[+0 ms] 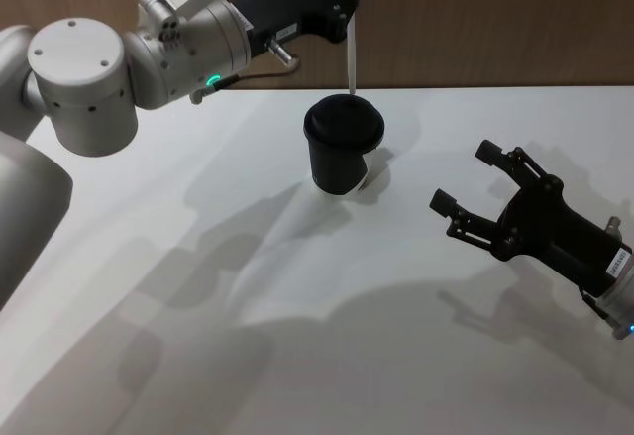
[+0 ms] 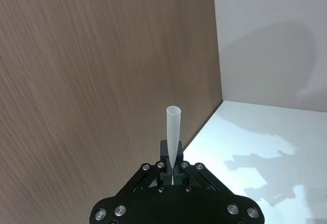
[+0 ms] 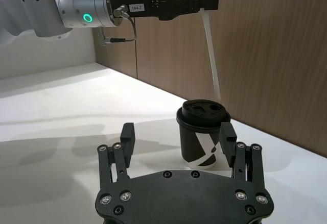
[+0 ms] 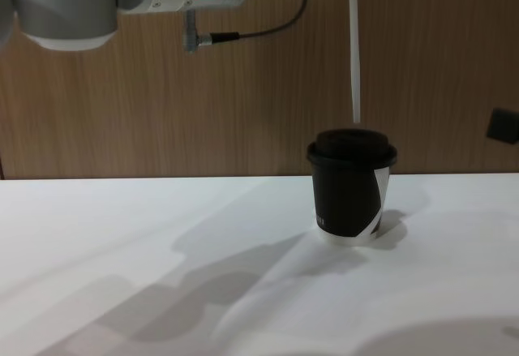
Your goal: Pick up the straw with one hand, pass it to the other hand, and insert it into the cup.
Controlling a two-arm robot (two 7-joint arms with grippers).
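White plastic, the straw [image 4: 354, 56] is held upright by the closed fingers of the left gripper [image 3: 204, 2], its lower tip just above the lid of the cup [image 1: 343, 144] on the counter [image 1: 297, 336]. Insertion is judged to be the step in hand; the tip must be lined up with the lid opening and lowered. The right gripper [image 1: 474, 189] is held open and empty, to the right of the cup
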